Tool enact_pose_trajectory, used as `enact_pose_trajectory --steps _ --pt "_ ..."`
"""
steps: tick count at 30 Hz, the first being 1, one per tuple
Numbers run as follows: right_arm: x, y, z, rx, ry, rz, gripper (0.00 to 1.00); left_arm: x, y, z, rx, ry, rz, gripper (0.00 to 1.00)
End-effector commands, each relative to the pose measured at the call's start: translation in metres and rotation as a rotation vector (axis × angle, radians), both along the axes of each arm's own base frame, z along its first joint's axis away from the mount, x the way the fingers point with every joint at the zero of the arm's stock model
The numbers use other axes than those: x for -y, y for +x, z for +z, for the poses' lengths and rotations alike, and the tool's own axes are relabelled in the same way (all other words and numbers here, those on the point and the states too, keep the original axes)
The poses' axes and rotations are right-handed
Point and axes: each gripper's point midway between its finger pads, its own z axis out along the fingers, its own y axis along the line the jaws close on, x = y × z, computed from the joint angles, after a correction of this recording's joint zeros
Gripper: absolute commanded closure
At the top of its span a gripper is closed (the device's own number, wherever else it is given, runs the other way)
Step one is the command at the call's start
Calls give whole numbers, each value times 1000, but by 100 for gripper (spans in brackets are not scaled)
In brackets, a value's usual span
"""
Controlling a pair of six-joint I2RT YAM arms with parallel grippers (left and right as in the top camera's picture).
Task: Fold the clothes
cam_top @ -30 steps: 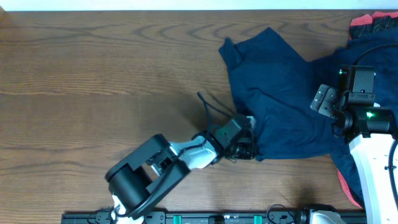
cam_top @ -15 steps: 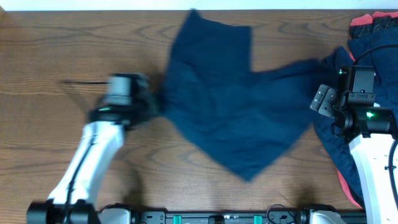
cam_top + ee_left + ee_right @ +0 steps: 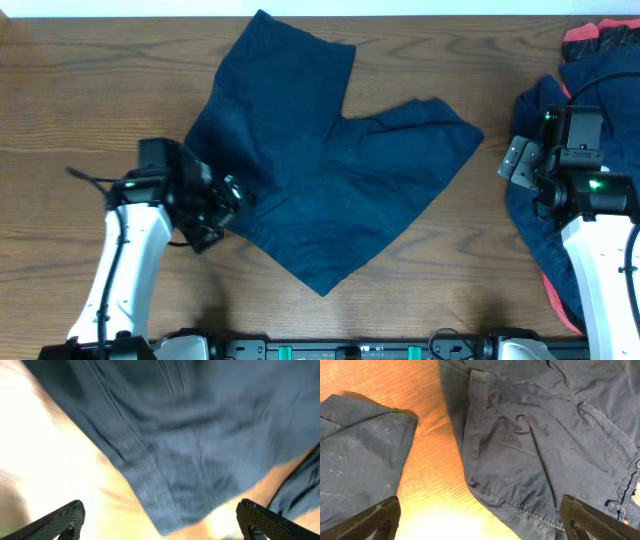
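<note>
1. Since half a second earlier, the shorts (image 3: 330, 170) had slid left and settled flat on the table (image 3: 90, 80). They no longer stretched across to the right edge. The left arm (image 3: 125, 260) had swung to the left, to their left edge.
2. By count, there was one pair of dark navy shorts with two wide legs, one pointing to the far side and one to the right. There was also one heap of clothes (image 3: 525, 215) at the right edge (navy fabric with a red piece (image 3: 600, 38) showing at its rim), and two arms.
3. The left gripper (image 3: 160, 522) had its fingers spread wide and held nothing. A stitched edge of the shorts lay just ahead of them (the wrist picture was blurred).
4. The right gripper (image 3: 480, 520) was likewise spread and empty, above the heap's hemmed edge. The right arm (image 3: 590, 200) sat where it had been a second before.
5. A strip of bare wood separated the shorts' right leg from the heap; the two were apart, not touching.
</note>
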Motion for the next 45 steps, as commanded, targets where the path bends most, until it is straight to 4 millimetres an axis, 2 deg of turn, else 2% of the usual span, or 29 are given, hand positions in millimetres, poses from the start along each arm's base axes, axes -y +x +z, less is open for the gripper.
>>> enact_pose_trajectory --steps 1,3,7,9,12,16,22,26,35,39,45 --pt "2 1 -5 -18 0 -4 1 28 -23 -6 -69 -39 -89 2" --pt "2 1 -8 -30 1 -3 1 41 -38 -11 -122 -39 -115 0" --pt "0 2 -15 -54 16 5 1 66 -70 -25 -244 -26 -134 2" --pt "-2 3 -19 -65 24 9 1 77 -83 -35 -285 -17 -129 7" --pt "-5 4 -24 -79 43 19 1 92 -87 -46 -272 -23 -129 12" --pt "-18 7 -33 -104 103 80 1 112 -92 -55 -260 -42 -116 13" --pt "-21 9 -44 -141 119 93 1 135 -109 -56 -297 -45 -123 13" --pt "-21 9 -48 -153 121 92 1 148 -113 -55 -274 -58 -153 13" --pt "-22 9 -49 -156 125 94 1 138 -108 -68 -223 51 -102 13" --pt "-23 9 -49 -155 131 97 1 129 -105 -76 -217 97 -57 29" --pt "-23 9 -49 -154 131 98 1 131 -103 -86 -227 100 -58 33"
